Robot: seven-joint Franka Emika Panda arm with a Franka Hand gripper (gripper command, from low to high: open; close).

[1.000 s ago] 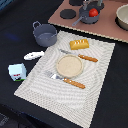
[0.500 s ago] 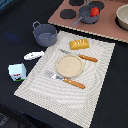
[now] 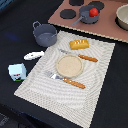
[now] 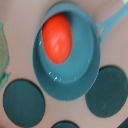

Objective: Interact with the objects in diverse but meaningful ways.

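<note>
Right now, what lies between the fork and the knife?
The round tan plate sits between the fork and knife, on the placemat, seen in the exterior view.

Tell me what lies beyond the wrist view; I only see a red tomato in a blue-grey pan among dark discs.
Observer: The pan sits on a brown toy stove board at the top of the exterior view; a striped mat lies below it.
Operator: What is on the mat?
Observer: A round plate between a fork and a knife, with a bread loaf above them.
Operator: Anything off the mat?
Observer: A grey pot, a white fish piece and a milk carton, toward the exterior view's left.
</note>
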